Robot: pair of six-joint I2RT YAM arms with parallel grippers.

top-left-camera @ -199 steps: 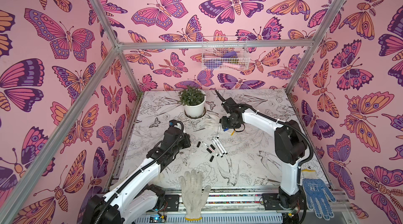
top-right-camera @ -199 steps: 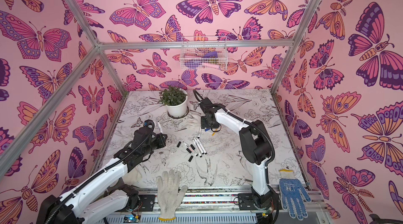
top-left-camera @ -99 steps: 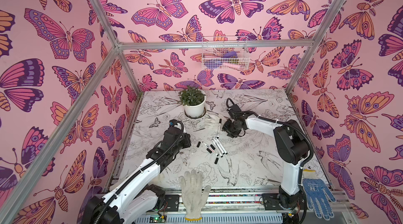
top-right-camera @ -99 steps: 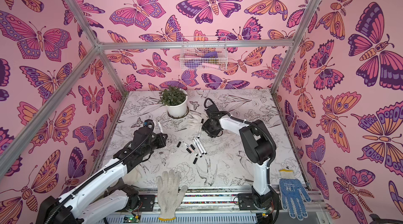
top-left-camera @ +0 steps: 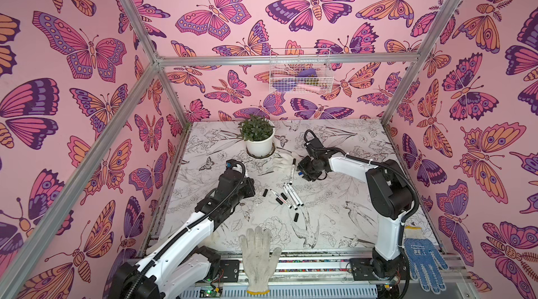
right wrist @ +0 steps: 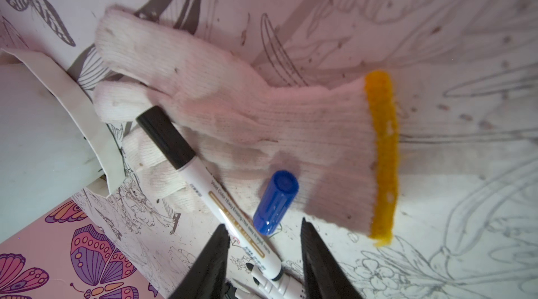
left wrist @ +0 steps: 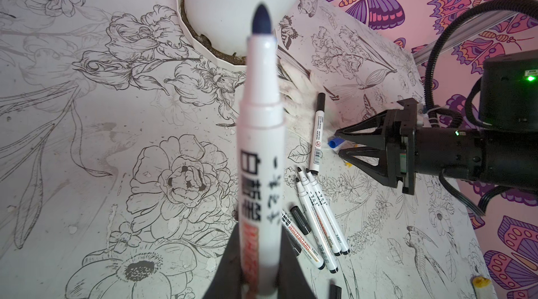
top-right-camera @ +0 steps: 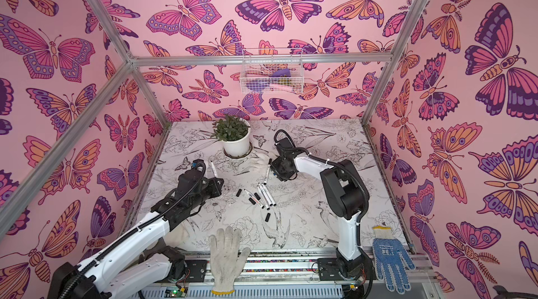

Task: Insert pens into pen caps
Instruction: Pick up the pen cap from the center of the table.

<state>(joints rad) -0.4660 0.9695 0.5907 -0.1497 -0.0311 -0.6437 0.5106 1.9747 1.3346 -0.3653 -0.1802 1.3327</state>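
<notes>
A blue cap [right wrist: 275, 201] lies on its side at the edge of a white glove [right wrist: 233, 102], near the pot [top-left-camera: 260, 144] at the far side of the bench [top-left-camera: 334, 195]. The right end effector [right wrist: 262, 224] is set low at the cap with its jaws apart, one on either side of the cap's near end. No contact is seen, so nothing is gripped there.

A blue-tipped pen [left wrist: 260, 137], uncapped, is clamped by its barrel in the closed left end effector [left wrist: 253, 256] and held off the bench, well apart from the blue cap. Just beside the blue cap lies a capped pen [right wrist: 209, 195] with a black cap on it, and this one is judged done.

Near mid-bench, three or four loose pens [top-left-camera: 291, 197] lie uncapped, with black caps [top-left-camera: 265, 192] scattered around them. Most of the task is therefore judged to be left. The blue cap is yet to be taken and joined to the blue-tipped pen, and the loose pens are untouched.
</notes>
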